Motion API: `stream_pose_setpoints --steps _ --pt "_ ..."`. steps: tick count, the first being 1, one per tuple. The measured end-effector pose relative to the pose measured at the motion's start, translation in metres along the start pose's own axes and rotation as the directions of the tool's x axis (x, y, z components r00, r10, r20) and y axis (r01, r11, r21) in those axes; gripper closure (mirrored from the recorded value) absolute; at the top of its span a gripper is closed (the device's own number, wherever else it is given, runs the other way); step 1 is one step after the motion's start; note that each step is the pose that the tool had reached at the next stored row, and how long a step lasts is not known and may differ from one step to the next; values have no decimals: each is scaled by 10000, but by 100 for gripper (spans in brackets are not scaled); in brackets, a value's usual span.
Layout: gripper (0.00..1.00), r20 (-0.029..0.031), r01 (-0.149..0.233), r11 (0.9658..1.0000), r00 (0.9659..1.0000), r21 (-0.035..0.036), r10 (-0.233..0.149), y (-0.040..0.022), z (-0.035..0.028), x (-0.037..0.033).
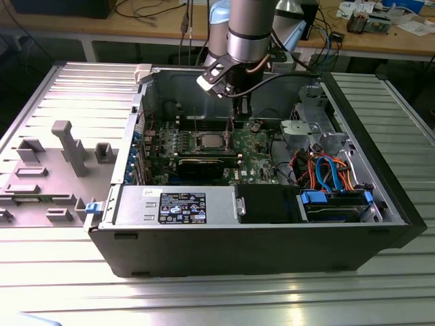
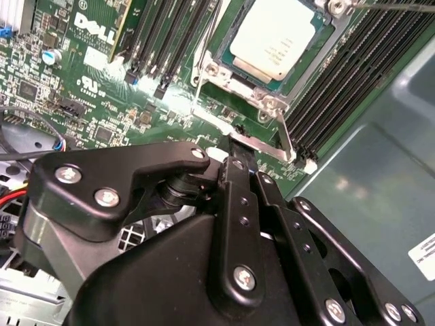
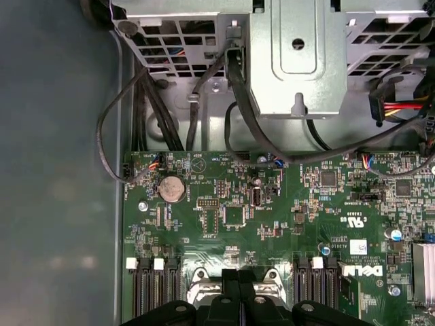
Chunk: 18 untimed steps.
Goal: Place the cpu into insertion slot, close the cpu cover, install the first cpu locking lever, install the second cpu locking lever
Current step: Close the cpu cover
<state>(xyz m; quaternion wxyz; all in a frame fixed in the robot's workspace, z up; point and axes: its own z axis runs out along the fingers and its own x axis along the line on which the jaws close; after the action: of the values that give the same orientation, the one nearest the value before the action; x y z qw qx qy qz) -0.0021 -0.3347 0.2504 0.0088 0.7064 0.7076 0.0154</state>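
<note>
The cpu [image 2: 275, 41] lies flat with its silver top up inside the insertion slot [image 2: 270, 103] on the green motherboard; the exterior view has it as the cpu [image 1: 209, 141] near the case's middle. The cpu cover [image 2: 219, 60] stands open beside the chip as a thin metal frame. A thin silver locking lever [image 2: 272, 146] stands up on the socket's left in the exterior view. My gripper [image 2: 241, 146] hangs just beside the socket with its black fingers together, tips at the raised cpu cover. It is also the gripper [image 1: 242, 112] and the gripper [image 3: 239, 275]. Nothing sits between the fingers.
Long memory slots [image 2: 166, 41] flank the socket on both sides. A black graphics card [image 1: 204, 165] lies in front of it. A metal drive cage [image 1: 306, 129], bundled cables [image 1: 326, 170] and the power supply [image 1: 177, 204] crowd the case. A grey fixture plate [image 1: 61, 156] lies at the exterior view's left.
</note>
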Motion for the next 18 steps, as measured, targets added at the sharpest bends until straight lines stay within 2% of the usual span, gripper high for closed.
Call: stream_pose_setpoints --steps 9,15,18 --pt "89 0 0 10000 10000 0 0 -152 -2 0" --pt "89 -3 0 10000 10000 -1 0 -182 1 -1" --pt "89 -10 7 10000 10000 -1 -7 -273 19 0"
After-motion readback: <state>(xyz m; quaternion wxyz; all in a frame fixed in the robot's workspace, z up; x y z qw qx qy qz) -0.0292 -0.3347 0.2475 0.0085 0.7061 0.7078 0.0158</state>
